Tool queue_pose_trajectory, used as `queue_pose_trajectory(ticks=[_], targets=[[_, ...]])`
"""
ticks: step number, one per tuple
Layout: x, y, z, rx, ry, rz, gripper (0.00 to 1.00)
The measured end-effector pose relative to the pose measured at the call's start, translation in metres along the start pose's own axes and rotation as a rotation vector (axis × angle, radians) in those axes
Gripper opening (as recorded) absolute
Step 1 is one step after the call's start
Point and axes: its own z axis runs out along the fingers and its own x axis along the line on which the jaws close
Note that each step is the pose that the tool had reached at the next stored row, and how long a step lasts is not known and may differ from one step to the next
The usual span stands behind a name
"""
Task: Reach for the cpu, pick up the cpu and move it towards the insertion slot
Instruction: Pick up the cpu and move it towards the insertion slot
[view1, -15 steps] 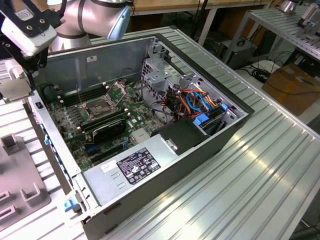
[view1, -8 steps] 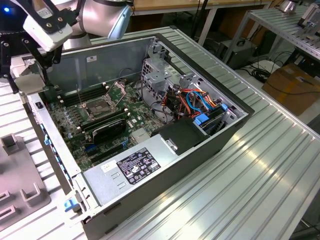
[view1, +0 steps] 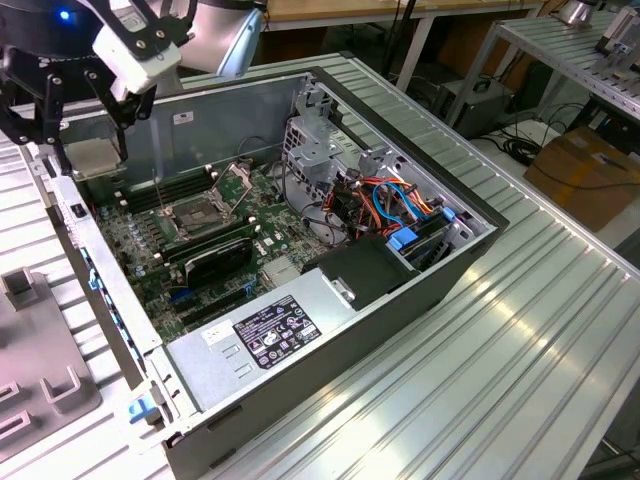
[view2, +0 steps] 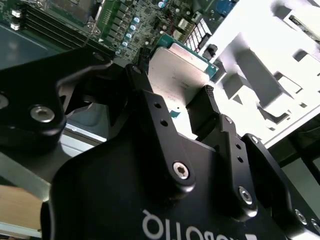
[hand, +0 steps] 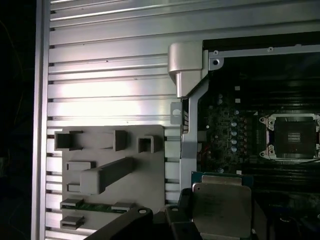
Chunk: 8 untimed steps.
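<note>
Black fingers (view2: 210, 102) clamped on the cpu (view2: 175, 70), held aloft at upper left of the exterior view, over the case edge. Carrying step underway; insertion slot (view1: 200, 212) well apart. Needs level travel, square alignment.

In the second wrist view the end effector (view2: 175, 112) covers the near half of the cpu (view2: 175, 75). In the first wrist view the cpu (hand: 221, 210) runs off the picture's edge, and the insertion slot (hand: 294, 136) is cut off there too.
</note>
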Motion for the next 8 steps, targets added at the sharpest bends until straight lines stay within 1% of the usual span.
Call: queue_pose_trajectory(ticks=[2, 4, 7, 8], targets=[[-0.0079, 0.0017, 0.0010, -0.0002, -0.0004, 0.006, 0.55], [-0.0179, 0.0032, 0.0019, -0.0001, -0.0006, 0.014, 0.55], [-0.0301, 0.0046, 0.0037, -0.0002, -0.0011, 0.027, 0.55], [-0.0331, 0.0057, 0.0040, -0.0003, -0.0012, 0.029, 0.55]])
